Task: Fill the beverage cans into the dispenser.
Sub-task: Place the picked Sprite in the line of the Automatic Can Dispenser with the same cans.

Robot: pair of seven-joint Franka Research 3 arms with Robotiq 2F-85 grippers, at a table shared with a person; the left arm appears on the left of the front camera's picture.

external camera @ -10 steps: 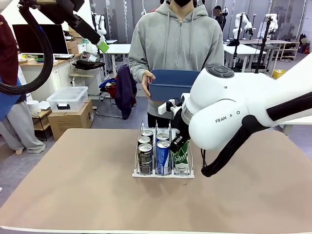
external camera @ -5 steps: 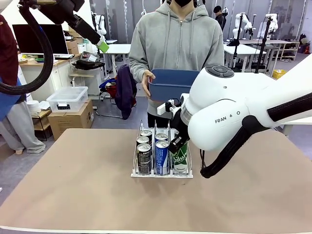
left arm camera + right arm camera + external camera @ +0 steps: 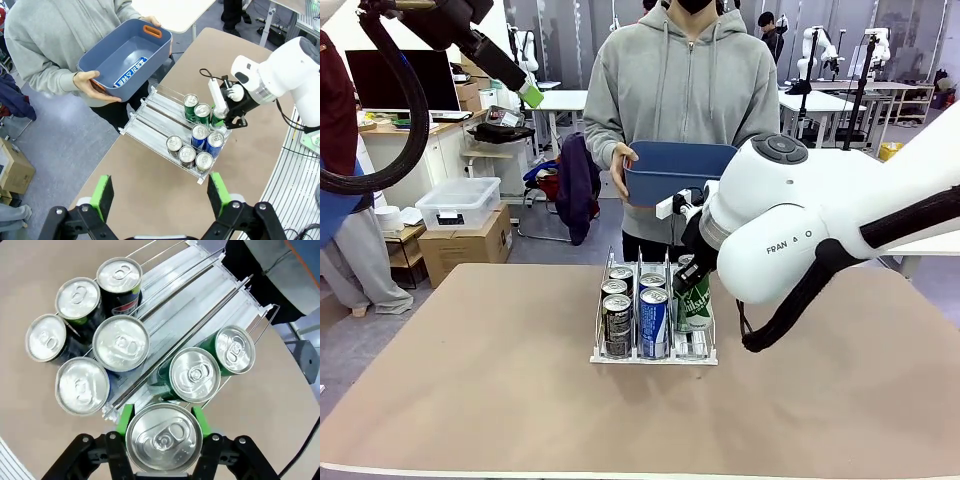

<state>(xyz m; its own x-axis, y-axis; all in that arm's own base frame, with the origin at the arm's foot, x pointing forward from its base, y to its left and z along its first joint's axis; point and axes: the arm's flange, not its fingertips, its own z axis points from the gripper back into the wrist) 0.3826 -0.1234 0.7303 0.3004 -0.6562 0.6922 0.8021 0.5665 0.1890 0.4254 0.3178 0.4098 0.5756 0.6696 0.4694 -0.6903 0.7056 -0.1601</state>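
Right gripper [image 3: 162,417] has lifted the green can [image 3: 696,303] up and back from the front of the rack

It's clamped tight on that can over the dispenser [image 3: 692,348]'s right lane, centre of the front view. Other cans [image 3: 618,322] fill the lanes. Left gripper [image 3: 160,189] hangs high above, pads spread, empty.

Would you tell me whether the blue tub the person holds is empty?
Not empty: in the left wrist view one blue-and-white can lies on its side on the bottom of the tub.

A person [image 3: 685,90] in a grey hoodie holds a dark blue tub [image 3: 675,172] beyond the tan table [image 3: 470,400].
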